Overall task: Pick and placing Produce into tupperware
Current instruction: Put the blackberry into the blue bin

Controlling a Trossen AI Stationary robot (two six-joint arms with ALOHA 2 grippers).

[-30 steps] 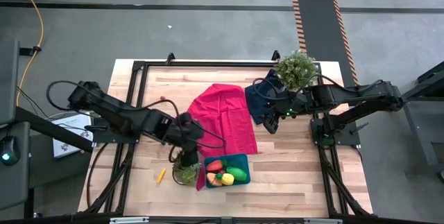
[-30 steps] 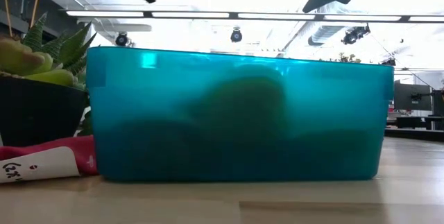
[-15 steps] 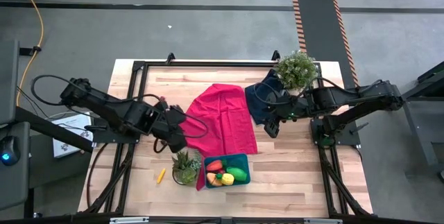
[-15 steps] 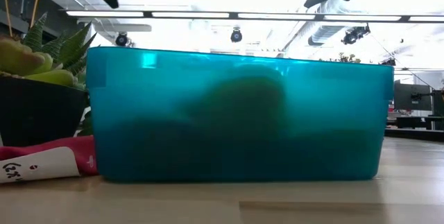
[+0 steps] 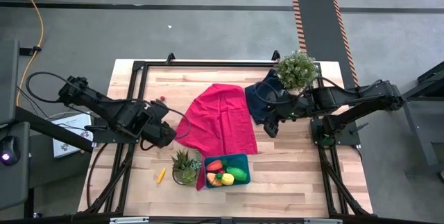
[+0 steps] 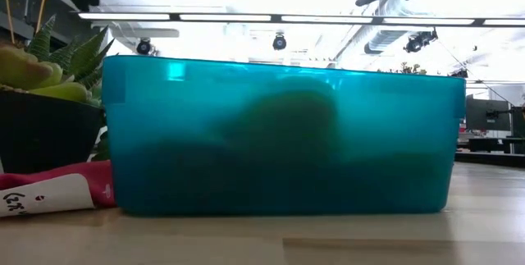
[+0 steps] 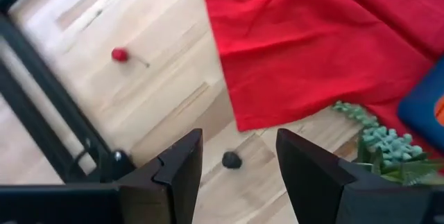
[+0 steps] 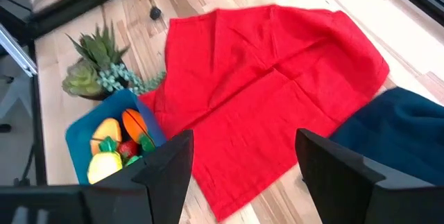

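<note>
Inside the shallow teal-blue rectangular plastic tupperware (image 5: pixel 227 170), several bright toy produce pieces are already lying: a red-orange carrot (image 5: pixel 214 165), a green oval piece (image 5: pixel 237 174), a yellow lumpy piece (image 5: pixel 227 179) and a small orange piece (image 5: pixel 212 178). Judging by that, most of the packing is looking done.

Two pieces are still sitting out on the pale wooden table (image 5: pixel 298 168). One, a thin yellow stick (image 5: pixel 161 175), is lying ahead of the left gripper (image 5: pixel 164 135), toward the table's front edge, beside a spiky green potted succulent (image 5: pixel 185 166) that is standing just beside the container. The other, a tiny red berry-like piece (image 7: pixel 120 55), is resting near the left arm, on bare wood beside a spread red cloth (image 5: pixel 222 118). A small dark lump (image 7: pixel 231 159) is showing between the left fingers' tips on the wood; what it is I cannot tell.

That left gripper is hovering over the cloth's edge, its fingers spread apart and carrying nothing. Across the cloth, the right gripper (image 5: pixel 272 124) is waiting over a crumpled dark navy cloth (image 5: pixel 260 99), fingers wide and empty, next to a bushy green potted plant (image 5: pixel 295 70).

What is remaining, by my reading, is fetching the stick and probably the red piece.
</note>
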